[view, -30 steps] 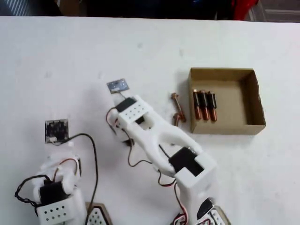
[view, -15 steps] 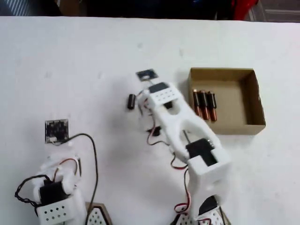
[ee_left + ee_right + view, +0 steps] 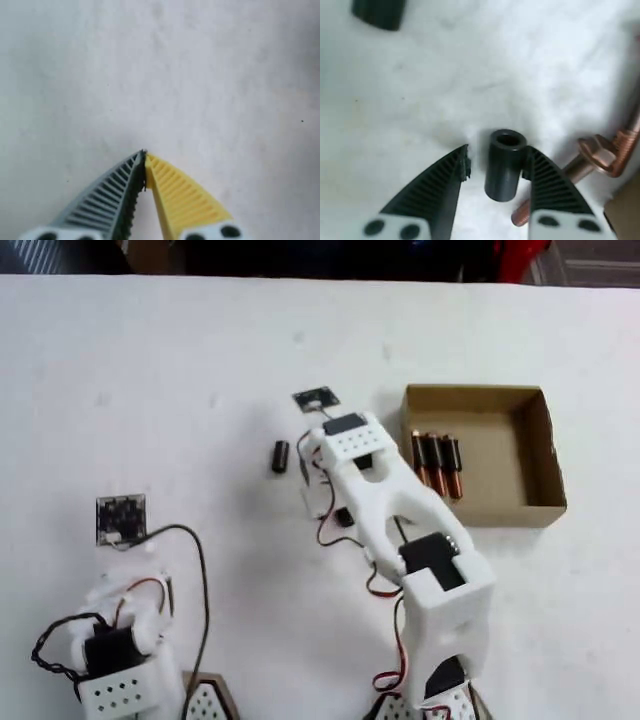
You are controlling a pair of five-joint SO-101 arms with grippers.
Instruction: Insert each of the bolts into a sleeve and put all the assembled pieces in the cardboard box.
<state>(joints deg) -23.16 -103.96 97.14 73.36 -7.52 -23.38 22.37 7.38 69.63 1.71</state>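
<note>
Between right jaws, sleeve (image 3: 505,165) upright, bore upward

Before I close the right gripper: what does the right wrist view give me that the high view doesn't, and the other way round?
Right wrist view: the right gripper is open, with an upright black sleeve between its fingers, close against one of them, and copper bolts lying just beside it. High view: the cardboard box holds three assembled pieces, and the left arm sits well away from the parts. Both: the second sleeve lies loose on the white table.
</note>
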